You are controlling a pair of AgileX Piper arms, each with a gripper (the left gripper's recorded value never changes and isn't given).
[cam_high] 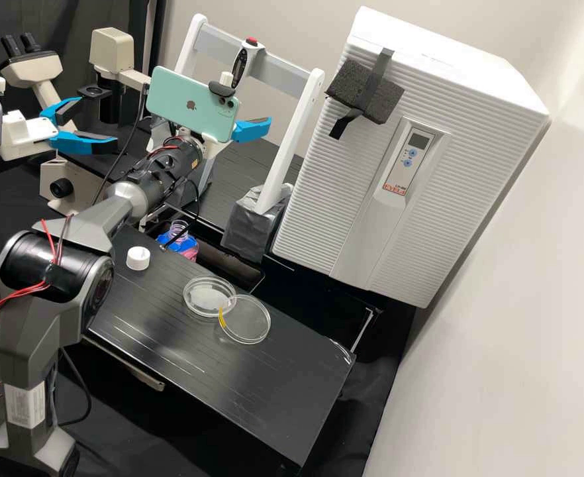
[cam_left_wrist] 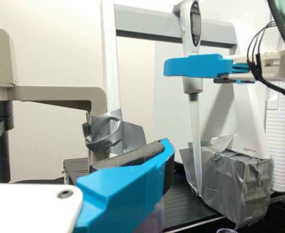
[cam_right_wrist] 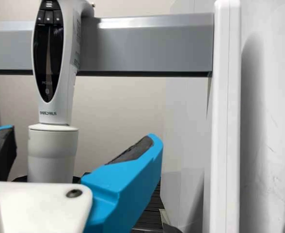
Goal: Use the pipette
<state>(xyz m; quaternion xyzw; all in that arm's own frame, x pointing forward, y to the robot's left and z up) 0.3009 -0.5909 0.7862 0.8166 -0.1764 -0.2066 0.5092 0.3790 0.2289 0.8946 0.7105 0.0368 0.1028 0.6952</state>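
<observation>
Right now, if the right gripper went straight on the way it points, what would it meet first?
The pipette, most likely. It hangs from the stand's grey crossbar, and its white lower body stands between the right gripper's open fingers, directly ahead. The depth between them is hard to judge.

Pipette (cam_high: 240, 65) shaft behind mint phone (cam_high: 193, 103)

Pipette (cam_right_wrist: 52, 141): white body, black display panel. Right claw (cam_right_wrist: 77, 136): bright blue fingers, black pads. Surface (cam_high: 239, 391): black, finely lined. Stand (cam_high: 292, 126): white uprights, grey crossbar. Cabinet (cam_high: 345, 199): white, ribbed. Phone (cam_high: 186, 103): mint green
</observation>
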